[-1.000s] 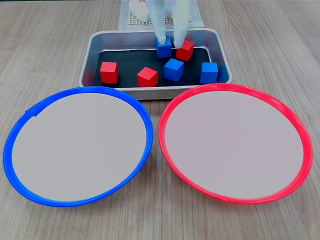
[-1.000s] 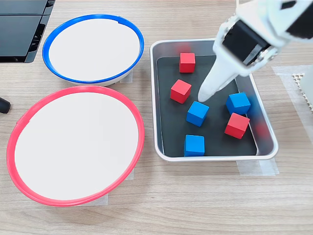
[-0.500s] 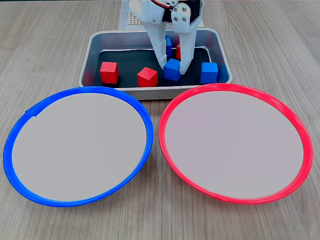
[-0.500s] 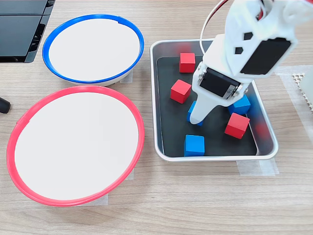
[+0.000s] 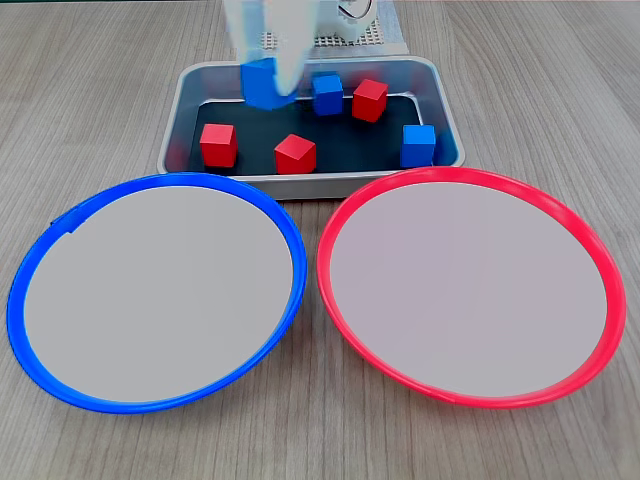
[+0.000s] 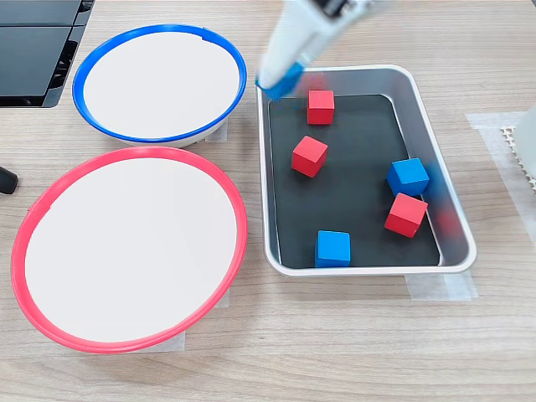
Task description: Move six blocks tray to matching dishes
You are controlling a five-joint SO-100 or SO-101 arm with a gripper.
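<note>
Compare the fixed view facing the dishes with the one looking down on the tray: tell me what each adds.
Facing the dishes: the held blue block sits plainly in the gripper. Looking down: a black device and tape by the tray. Both: the blue-rimmed dish, the red-rimmed dish, and five blocks in the tray.

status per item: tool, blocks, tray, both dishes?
tool: shut on a blue block, lifted over the tray's corner nearest the blue dish
tray: holds five blocks, three red, two blue
red blocks: resting in tray
other blue blocks: resting in tray
blue dish: empty
red dish: empty
</note>
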